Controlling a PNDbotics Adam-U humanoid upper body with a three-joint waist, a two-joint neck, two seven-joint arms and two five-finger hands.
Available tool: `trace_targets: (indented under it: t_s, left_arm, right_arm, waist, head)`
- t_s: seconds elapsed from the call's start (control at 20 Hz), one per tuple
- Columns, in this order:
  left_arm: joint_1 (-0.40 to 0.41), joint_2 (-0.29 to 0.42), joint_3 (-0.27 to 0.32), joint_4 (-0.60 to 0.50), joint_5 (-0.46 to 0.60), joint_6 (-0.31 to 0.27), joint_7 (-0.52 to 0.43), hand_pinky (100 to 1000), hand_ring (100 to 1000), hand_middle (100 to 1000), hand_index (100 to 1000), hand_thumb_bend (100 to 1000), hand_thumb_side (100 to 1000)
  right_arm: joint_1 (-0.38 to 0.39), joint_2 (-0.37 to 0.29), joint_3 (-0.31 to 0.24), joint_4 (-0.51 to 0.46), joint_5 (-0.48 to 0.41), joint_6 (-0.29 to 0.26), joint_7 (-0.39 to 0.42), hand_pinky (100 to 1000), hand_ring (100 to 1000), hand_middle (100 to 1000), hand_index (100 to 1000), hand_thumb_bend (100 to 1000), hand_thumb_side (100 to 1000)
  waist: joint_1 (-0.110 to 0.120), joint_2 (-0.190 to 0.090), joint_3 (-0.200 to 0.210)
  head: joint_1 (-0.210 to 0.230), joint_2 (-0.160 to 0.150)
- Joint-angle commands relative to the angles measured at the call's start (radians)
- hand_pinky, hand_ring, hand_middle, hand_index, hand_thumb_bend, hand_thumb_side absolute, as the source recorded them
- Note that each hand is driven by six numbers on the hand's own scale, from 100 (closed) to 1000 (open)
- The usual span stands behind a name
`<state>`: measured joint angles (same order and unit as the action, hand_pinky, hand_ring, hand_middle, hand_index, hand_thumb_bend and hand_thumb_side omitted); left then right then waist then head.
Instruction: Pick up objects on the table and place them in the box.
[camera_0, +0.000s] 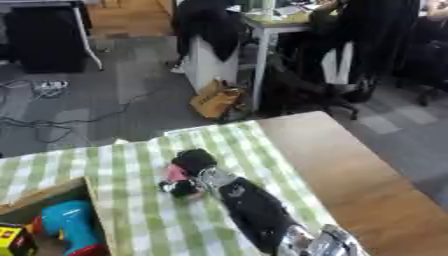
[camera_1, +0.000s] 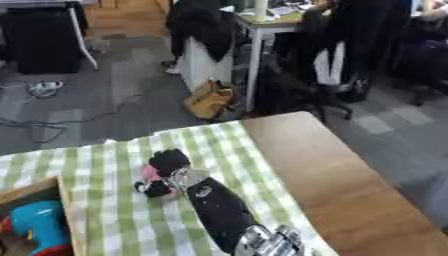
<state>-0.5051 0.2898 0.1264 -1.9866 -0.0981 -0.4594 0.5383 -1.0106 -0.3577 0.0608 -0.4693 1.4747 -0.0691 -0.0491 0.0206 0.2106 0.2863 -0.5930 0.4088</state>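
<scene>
Left eye view shows a small pink object (camera_0: 175, 173) against the green checked cloth (camera_0: 157, 220) of the table (camera_0: 367, 185), right of the box (camera_0: 52, 192). The right hand (camera_0: 188, 175) has its black fingers curled round it. A blue toy (camera_0: 68, 225) lies in the box.

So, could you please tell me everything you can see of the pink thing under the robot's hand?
The pink thing is small and mostly hidden, so only a patch of pink shows, and what it is cannot be told. It is seen against the green-and-white checked cloth, right of the box. The right hand is curled round it, black fingers showing above and below the pink patch, with the arm reaching in from the lower right. Whether it is lifted off the cloth cannot be told.
</scene>
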Motion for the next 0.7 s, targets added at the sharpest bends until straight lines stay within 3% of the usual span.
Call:
trace_targets:
  t_s: [0.05,0.55,0.65,0.7]
  left_arm:
    - [-0.017,0.01,0.009,-0.013,-0.004,-0.002,0.004,898,913,932,933,130,1000]
    - [-0.02,0.011,0.011,-0.013,-0.007,-0.004,0.006,898,915,931,935,132,1000]
    - [-0.02,0.011,0.011,-0.013,-0.008,-0.004,0.006,897,915,931,935,132,1000]
    - [-0.02,0.011,0.011,-0.013,-0.008,-0.004,0.005,897,915,931,934,132,1000]
  right_arm:
    - [-0.009,-0.021,-0.006,-0.001,0.01,-0.001,-0.004,648,600,655,787,354,916]
    - [-0.01,-0.019,-0.009,0.001,0.013,-0.006,-0.018,653,592,639,771,316,922]
    - [-0.013,-0.017,-0.009,0.003,0.019,-0.003,-0.019,659,611,623,779,323,928]
    - [-0.015,-0.016,-0.008,0.005,0.023,-0.003,-0.016,681,665,639,781,338,936]
  waist:
    - [0.011,0.005,0.0]
    - [0.007,0.005,0.001]
    - [0.006,0.004,0.001]
    - [0.005,0.004,0.001]
  head:
    - [0.006,-0.01]
    - [0.023,-0.015]
    - [0.029,-0.012]
    - [0.033,-0.01]
